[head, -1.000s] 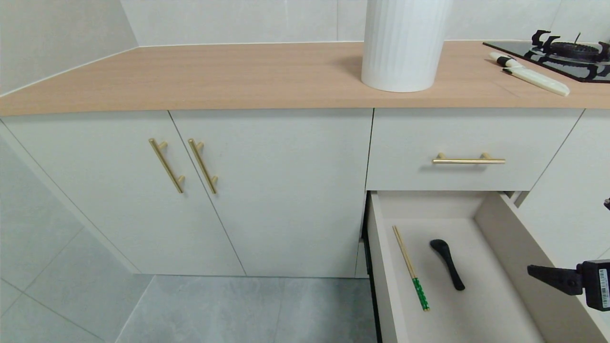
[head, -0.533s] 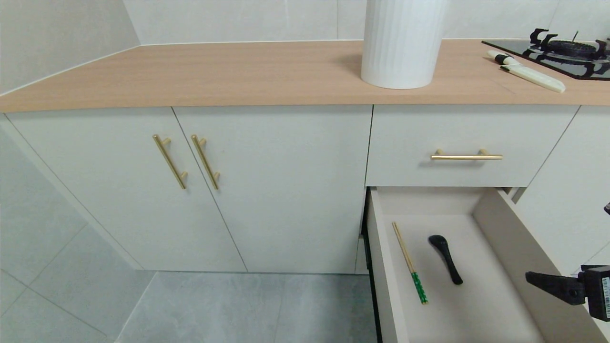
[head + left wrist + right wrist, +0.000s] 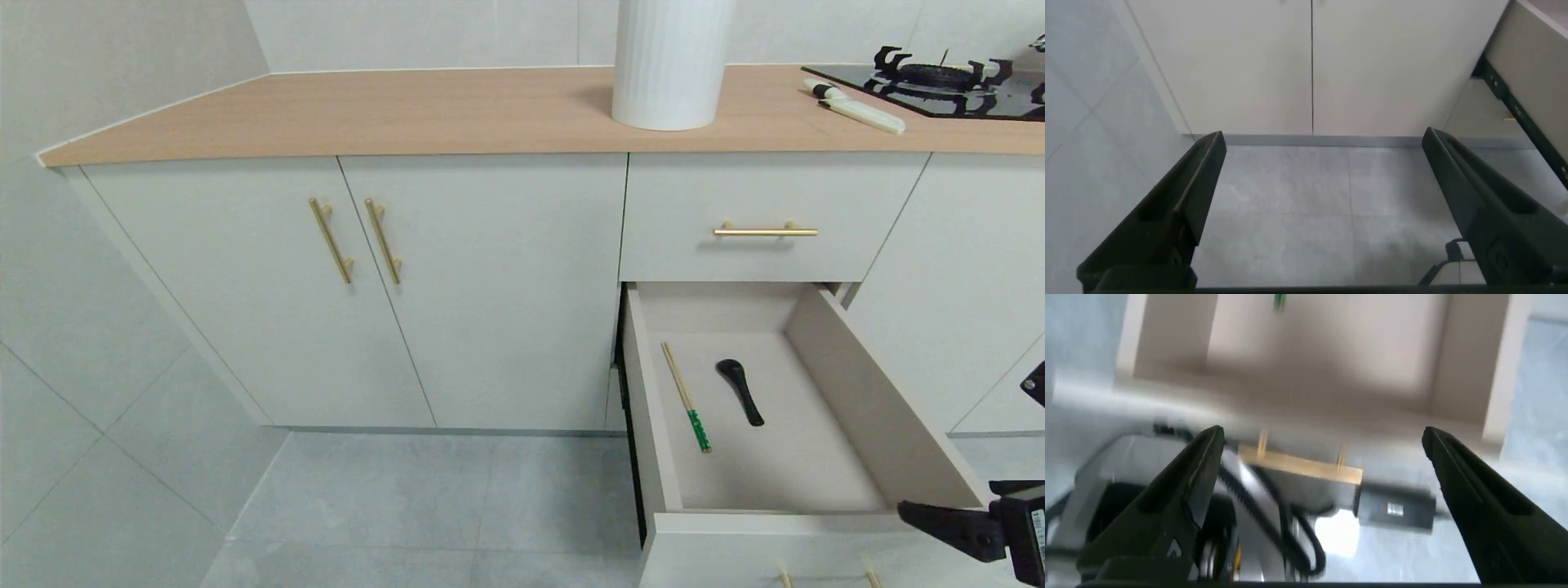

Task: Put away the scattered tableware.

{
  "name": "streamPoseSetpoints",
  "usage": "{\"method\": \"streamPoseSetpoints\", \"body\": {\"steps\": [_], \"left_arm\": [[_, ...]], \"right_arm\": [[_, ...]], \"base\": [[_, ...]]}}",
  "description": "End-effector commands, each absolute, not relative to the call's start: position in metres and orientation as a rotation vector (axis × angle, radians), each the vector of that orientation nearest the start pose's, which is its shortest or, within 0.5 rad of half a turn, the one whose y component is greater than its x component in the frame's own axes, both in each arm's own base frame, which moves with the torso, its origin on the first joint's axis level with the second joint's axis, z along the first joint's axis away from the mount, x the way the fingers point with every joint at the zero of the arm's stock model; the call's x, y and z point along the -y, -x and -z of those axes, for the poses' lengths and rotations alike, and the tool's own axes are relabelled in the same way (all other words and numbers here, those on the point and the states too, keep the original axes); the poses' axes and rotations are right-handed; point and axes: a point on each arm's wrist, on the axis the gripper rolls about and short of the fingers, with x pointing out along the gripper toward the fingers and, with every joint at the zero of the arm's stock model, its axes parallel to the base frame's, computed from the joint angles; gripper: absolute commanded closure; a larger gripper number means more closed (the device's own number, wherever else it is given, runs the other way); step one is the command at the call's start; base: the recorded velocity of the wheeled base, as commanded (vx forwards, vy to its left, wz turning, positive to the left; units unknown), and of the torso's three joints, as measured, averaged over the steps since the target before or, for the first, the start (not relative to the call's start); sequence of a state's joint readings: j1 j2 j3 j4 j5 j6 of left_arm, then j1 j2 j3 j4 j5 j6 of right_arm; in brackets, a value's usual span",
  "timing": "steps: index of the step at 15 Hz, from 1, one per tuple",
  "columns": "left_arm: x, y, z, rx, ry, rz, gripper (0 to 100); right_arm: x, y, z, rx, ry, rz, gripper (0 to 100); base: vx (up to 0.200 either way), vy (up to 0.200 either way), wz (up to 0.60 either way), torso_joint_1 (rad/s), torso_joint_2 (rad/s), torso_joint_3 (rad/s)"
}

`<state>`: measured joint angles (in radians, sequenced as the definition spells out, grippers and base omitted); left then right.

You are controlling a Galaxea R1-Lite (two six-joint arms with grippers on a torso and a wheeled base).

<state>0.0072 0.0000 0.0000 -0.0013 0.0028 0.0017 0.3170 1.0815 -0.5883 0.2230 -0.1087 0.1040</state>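
1. The wooden surface point(image 3: 408, 114) runs along the wall above two shut cabinet doors point(image 3: 359, 286).
2. Under a closed one, the lower drawer point(image 3: 865, 400) stands pulled out.
3. A white ribbed container point(image 3: 669, 65) stands on the surface, well apart from the stove point(image 3: 939, 77).
4. The left end effector point(image 3: 1323, 137) hangs over the grey floor point(image 3: 1290, 204) before the cabinet doors, fingers wide apart, holding nothing.
5. The right end effector point(image 3: 1321, 434) hovers at the drawer's front, over its gold handle, fingers also spread and holding nothing.
6. A pale knife point(image 3: 853, 106) lies just beside the stove.
7. Green-tipped chopsticks point(image 3: 686, 398) lie inside the drawer along its left wall.
8. A black spoon point(image 3: 740, 390) lies near them, not touching.
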Motion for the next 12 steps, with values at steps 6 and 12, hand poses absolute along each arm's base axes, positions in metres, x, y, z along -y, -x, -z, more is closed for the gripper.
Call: {"method": "streamPoseSetpoints", "body": {"steps": [6,12], "left_arm": [[0.000,0.023,-0.076,0.000,-0.002,-0.011,0],[0.000,0.023,-0.076,0.000,-0.002,-0.011,0]], "right_arm": [[-0.056,-0.129,-0.157,-0.912,0.135,-0.255,0],[-0.073,-0.150,-0.133,-1.095,0.098,-0.202,0]], "base": [[0.000,0.000,0.00,0.000,0.00,0.000],[0.000,0.000,0.00,0.000,0.00,0.000]]}}
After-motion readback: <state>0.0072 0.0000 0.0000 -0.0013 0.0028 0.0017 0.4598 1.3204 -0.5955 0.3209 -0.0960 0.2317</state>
